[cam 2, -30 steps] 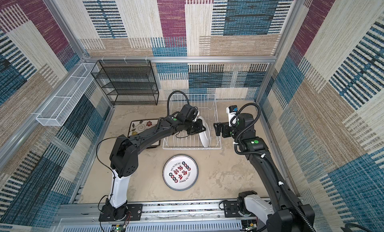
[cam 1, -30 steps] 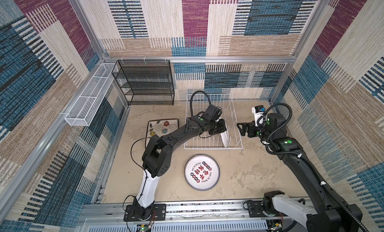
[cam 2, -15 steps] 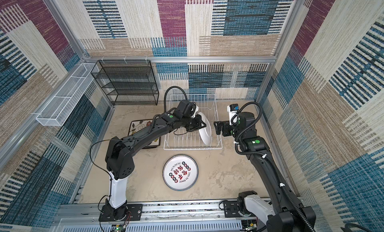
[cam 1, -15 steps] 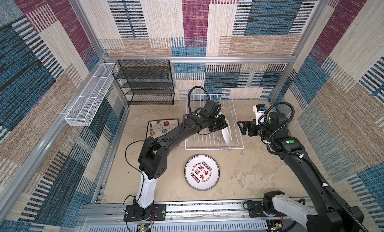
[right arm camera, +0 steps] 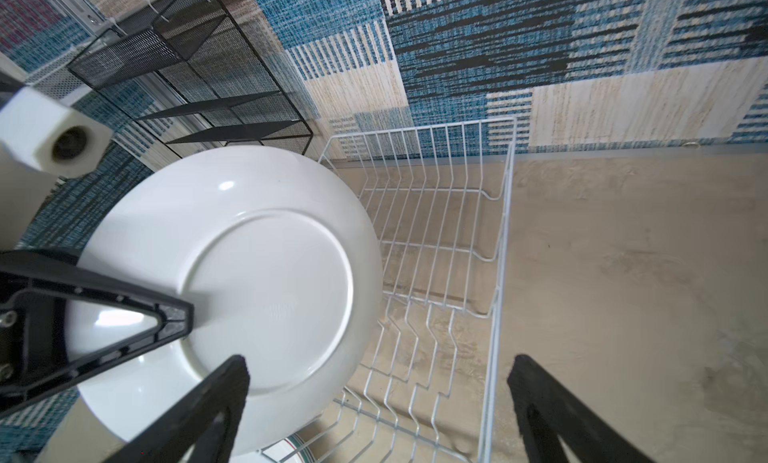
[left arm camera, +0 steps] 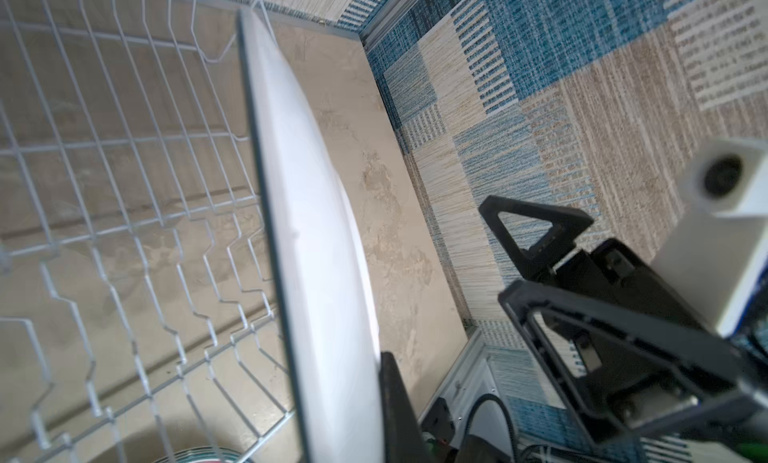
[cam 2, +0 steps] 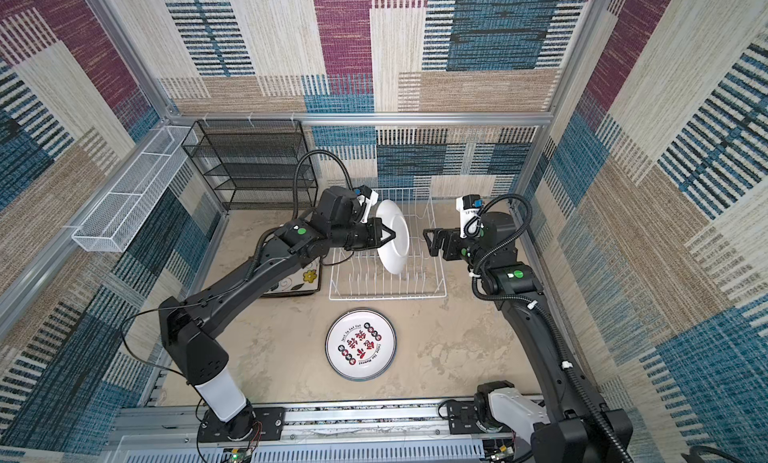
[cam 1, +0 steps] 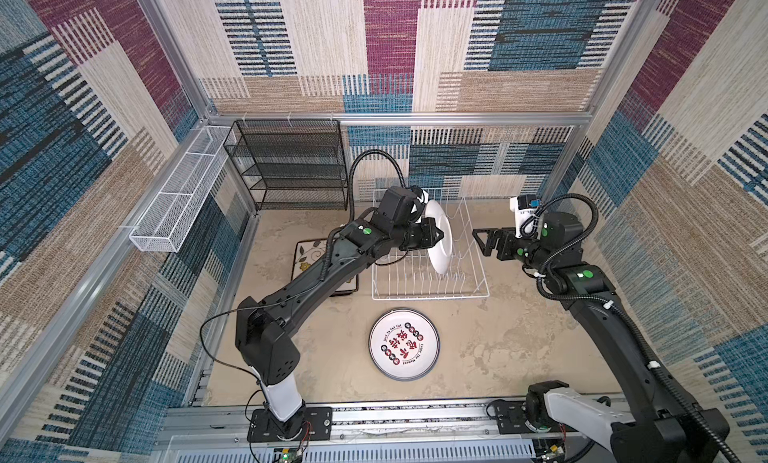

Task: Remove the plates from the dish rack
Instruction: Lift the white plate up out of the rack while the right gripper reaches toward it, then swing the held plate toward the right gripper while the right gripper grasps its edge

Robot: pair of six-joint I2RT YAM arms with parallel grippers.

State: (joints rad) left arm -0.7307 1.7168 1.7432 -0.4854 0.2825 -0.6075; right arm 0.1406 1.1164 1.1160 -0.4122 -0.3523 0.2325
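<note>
in both top views the left pincer (cam 1: 438, 235) is clamped almost closed on the rim of a white plate (cam 1: 442, 255). it holds the plate on edge over the right half of the dish rack (cam 1: 428, 292), plain back turned right. the right pincer (cam 1: 482, 243) gapes at its widest, holds nothing, and hovers just right of the rack, apart from the plate. a second ago the white plate stood lower and nearer among the tines; now it is raised and farther back, while the right pincer has barely shifted. a printed round plate (cam 1: 404, 344) lies flat on the bench (cam 1: 519, 336) just near of the rack. a square flowered plate (cam 1: 309, 253) lies left of the rack, partly under the left arm.

in the left wrist view the white plate (left arm camera: 316, 253) shows edge-on with a greyish rim, beside the rack's tines.

in the right wrist view the white plate (right arm camera: 270, 299) turns its glossy underside and foot ring toward the wide right pincer (right arm camera: 378, 361).
</note>
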